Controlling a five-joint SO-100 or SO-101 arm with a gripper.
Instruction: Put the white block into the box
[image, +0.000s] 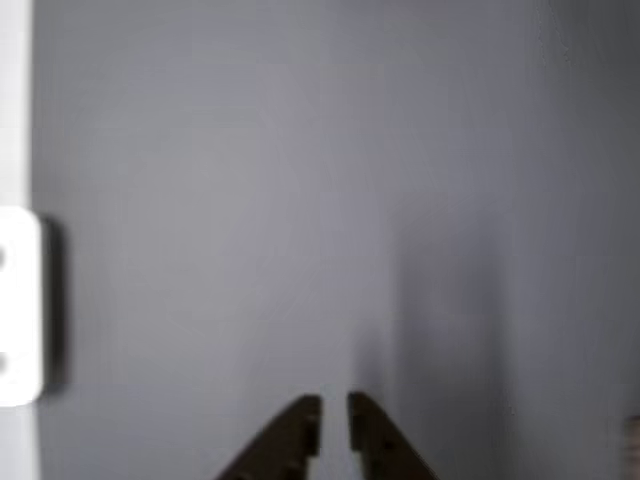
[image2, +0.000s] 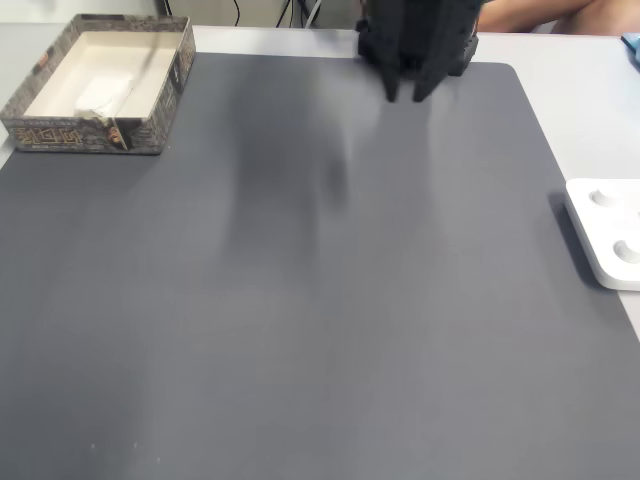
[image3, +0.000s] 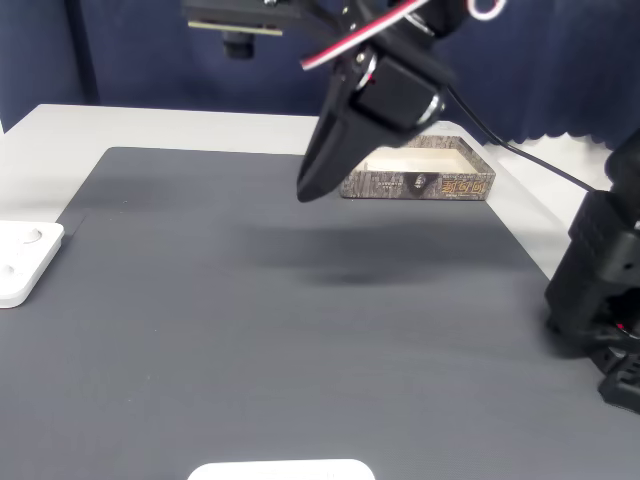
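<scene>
The box (image2: 70, 135) stands at the mat's far left corner in a fixed view, with a speckled rim and pale inner walls. A whitish oblong shape, the white block (image2: 104, 95), lies on its floor. The box (image3: 470, 186) also shows behind the arm in a fixed view, where its inside is mostly hidden. My gripper (image2: 405, 95) hangs above the mat's far edge, well to the right of the box. In the other view my gripper (image: 335, 420) points at bare mat, its fingers nearly together with a thin slit and nothing between them. It hovers as one dark wedge (image3: 310, 188).
A dark grey mat (image2: 300, 300) covers the table. A flat white device (image2: 610, 240) with round buttons lies at its edge (image3: 25, 260) (image: 20, 305). Another white object (image3: 280, 470) sits at the near edge. The arm's black base (image3: 600, 300) stands at right. A person's arm (image2: 560, 15) rests behind the table.
</scene>
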